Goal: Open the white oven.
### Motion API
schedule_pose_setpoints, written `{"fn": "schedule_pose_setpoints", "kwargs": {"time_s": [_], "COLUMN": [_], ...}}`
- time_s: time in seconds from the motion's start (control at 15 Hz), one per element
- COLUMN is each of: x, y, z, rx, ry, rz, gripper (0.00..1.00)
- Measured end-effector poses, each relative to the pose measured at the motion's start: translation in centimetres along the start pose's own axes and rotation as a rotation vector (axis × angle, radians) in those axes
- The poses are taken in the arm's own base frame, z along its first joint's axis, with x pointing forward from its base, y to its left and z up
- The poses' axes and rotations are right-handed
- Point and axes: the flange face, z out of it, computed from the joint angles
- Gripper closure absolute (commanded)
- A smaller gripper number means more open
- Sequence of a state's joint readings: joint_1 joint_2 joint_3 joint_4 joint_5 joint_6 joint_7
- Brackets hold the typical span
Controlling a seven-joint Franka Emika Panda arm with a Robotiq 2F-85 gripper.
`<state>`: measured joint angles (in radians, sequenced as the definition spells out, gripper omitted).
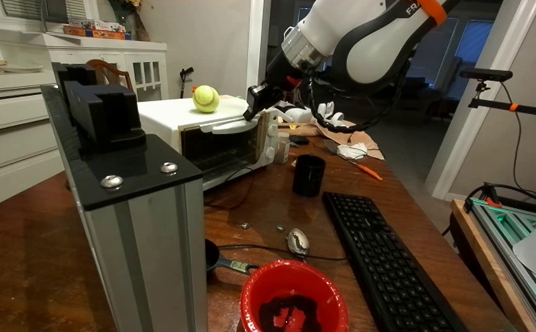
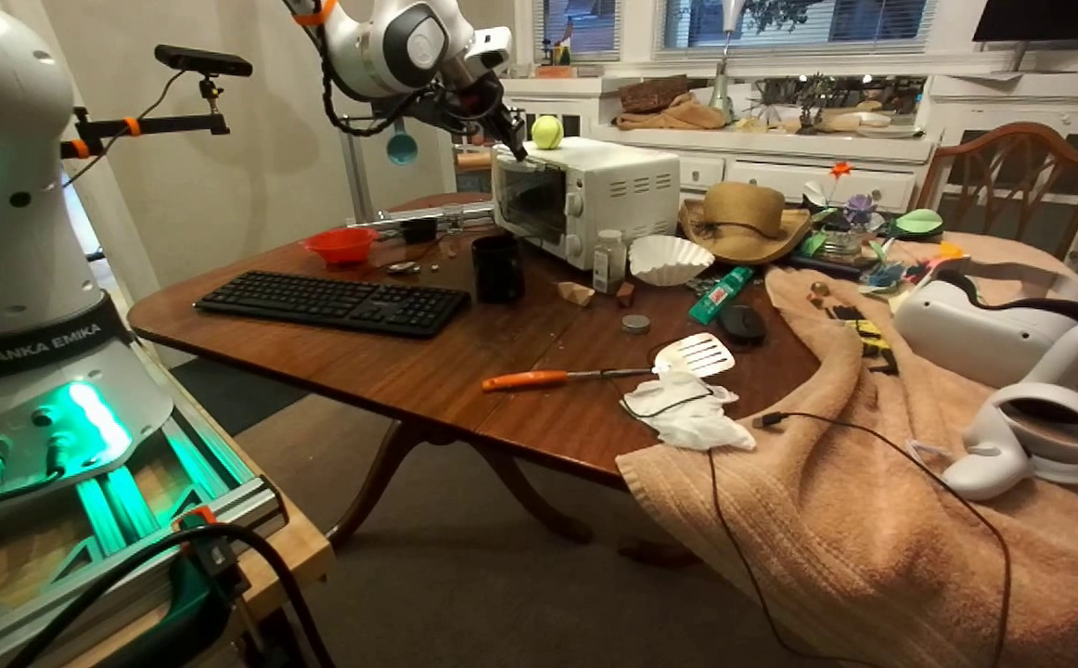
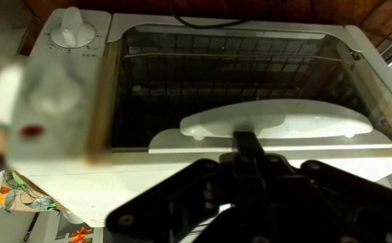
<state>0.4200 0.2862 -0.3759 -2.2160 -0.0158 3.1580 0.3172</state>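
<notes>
The white oven (image 1: 169, 111) stands on the table and also shows in an exterior view (image 2: 636, 190). Its front with dark glass fills much of the wrist view, and the door looks shut. The pale curved handle (image 3: 310, 118) runs along the door's top edge and also shows in an exterior view (image 1: 231, 127). My gripper (image 3: 245, 136) is shut, its fingertips together at the inner edge of the handle, close to the door's top edge. I cannot tell whether they touch it. It also shows from above the oven front in both exterior views (image 1: 249, 114) (image 2: 519, 151).
A tennis ball (image 1: 206, 99) sits on the oven top. A black mug (image 1: 309, 175), a glass jar (image 2: 609, 263), a keyboard (image 2: 330, 301) and a red bowl (image 1: 291, 295) stand before the oven. A grey metal block (image 1: 157, 258) with a black top stands beside it.
</notes>
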Motion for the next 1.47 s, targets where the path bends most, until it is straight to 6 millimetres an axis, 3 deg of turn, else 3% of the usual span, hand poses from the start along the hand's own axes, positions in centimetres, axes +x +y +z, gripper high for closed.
{"fn": "schedule_pose_setpoints", "kwargs": {"time_s": [0.8, 1.47], "x": [-0.3, -3.0], "y": [-0.6, -0.7], "z": [-0.8, -0.6], "rx": [-0.024, -0.010], "ry": [-0.164, -0.332], "rz": [0.040, 0.092], "gripper": [1.00, 1.00]}}
